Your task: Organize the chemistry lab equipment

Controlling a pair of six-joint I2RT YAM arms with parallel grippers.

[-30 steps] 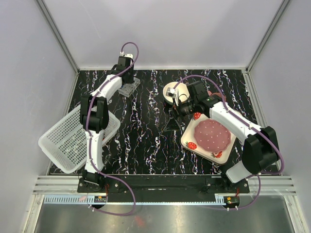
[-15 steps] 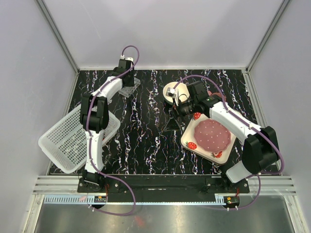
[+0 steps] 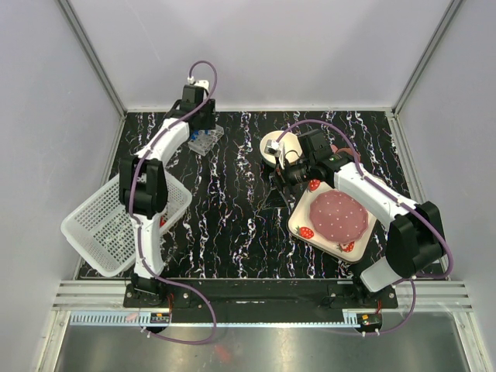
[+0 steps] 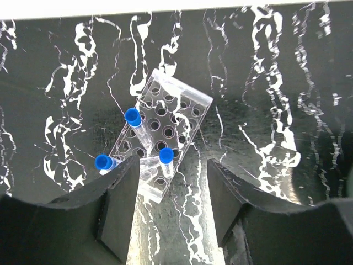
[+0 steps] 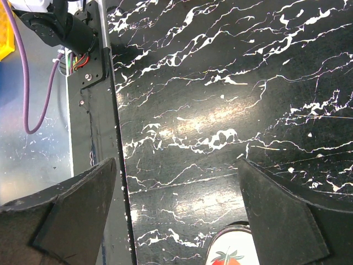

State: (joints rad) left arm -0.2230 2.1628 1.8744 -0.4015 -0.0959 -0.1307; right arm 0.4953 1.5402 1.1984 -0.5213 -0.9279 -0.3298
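A small clear plastic tube rack [image 4: 177,113] lies on the black marbled table at the back left, also seen in the top view as the rack [image 3: 206,142]. Three thin blue-capped tubes are with it: one tube [image 4: 134,120] and a second tube [image 4: 166,157] stand in its holes, and a third tube [image 4: 103,162] leans at its left edge. My left gripper [image 4: 172,204] hangs open just short of the rack, with the rack's near end and table seen between its fingers. My right gripper [image 5: 176,210] is wide open over the table and holds nothing.
A white mesh basket [image 3: 101,232] sits tilted at the left edge. A white bowl with a yellow rim [image 3: 266,140] stands beside the right gripper [image 3: 288,172]. A strawberry-printed plate [image 3: 304,231] carrying a pink mug lies at the right; the plate's rim [image 5: 234,251] shows below the right jaws.
My left gripper has opened and risen a little, uncovering the rack and its blue-capped tubes. The right arm has not moved.
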